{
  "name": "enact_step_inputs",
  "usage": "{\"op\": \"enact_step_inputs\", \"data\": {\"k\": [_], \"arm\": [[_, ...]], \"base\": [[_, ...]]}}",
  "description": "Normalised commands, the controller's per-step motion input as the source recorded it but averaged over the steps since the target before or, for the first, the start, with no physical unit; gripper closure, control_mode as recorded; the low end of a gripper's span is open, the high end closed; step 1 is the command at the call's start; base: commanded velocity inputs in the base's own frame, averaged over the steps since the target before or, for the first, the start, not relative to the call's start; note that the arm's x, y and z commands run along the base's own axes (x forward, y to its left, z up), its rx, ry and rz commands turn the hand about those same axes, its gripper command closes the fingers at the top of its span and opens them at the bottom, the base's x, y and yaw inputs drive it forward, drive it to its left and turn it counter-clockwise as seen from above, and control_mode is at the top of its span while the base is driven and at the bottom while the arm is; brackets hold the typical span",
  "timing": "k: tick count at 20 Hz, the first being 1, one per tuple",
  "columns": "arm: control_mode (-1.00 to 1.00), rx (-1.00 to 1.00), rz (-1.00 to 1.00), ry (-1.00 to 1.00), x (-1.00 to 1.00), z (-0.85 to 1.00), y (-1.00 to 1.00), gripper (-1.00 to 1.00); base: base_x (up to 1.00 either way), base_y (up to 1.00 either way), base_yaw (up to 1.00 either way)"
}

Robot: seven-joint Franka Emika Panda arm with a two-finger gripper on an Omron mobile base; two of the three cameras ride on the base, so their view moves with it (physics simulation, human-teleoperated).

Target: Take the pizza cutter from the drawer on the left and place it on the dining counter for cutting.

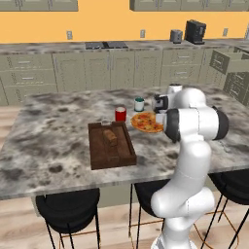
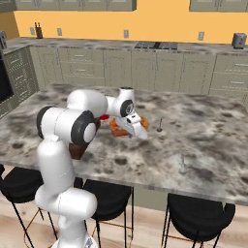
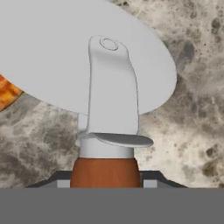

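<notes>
The gripper (image 2: pixel 140 130) is closed on the pizza cutter (image 3: pixel 109 100), holding it by its brown wooden handle. The big round grey blade points away from the hand, down at the dining counter (image 1: pixel 53 146). The gripper hangs just above the stone top, right beside the pizza (image 1: pixel 146 121). In the hand view, a small bit of the pizza peeks out to the left of the blade. Going left to right from the pizza in the left base view: a brown wooden tray (image 1: pixel 111 146) with a piece of bread in it lies to its left, a red cup (image 1: pixel 120 114) stands just left of it, and a green and white jar (image 1: pixel 139 104) stands behind it. Far off to the right, the drawer (image 1: pixel 228 62) sticks out open from the wall cabinets.
</notes>
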Motion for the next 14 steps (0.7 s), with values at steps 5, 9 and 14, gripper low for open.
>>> {"op": "enact_step_inputs", "data": {"k": [5,9,14], "arm": [[-1.00,0.00,0.00,-0.02,0.35,-0.47,-0.03,1.00],[-1.00,0.00,0.00,0.00,0.43,-0.37,0.00,1.00],[-1.00,0.00,0.00,0.00,0.28,-0.22,0.00,1.00]], "base": [[0.00,0.00,0.00],[0.00,0.00,0.00],[0.00,0.00,0.00]]}}
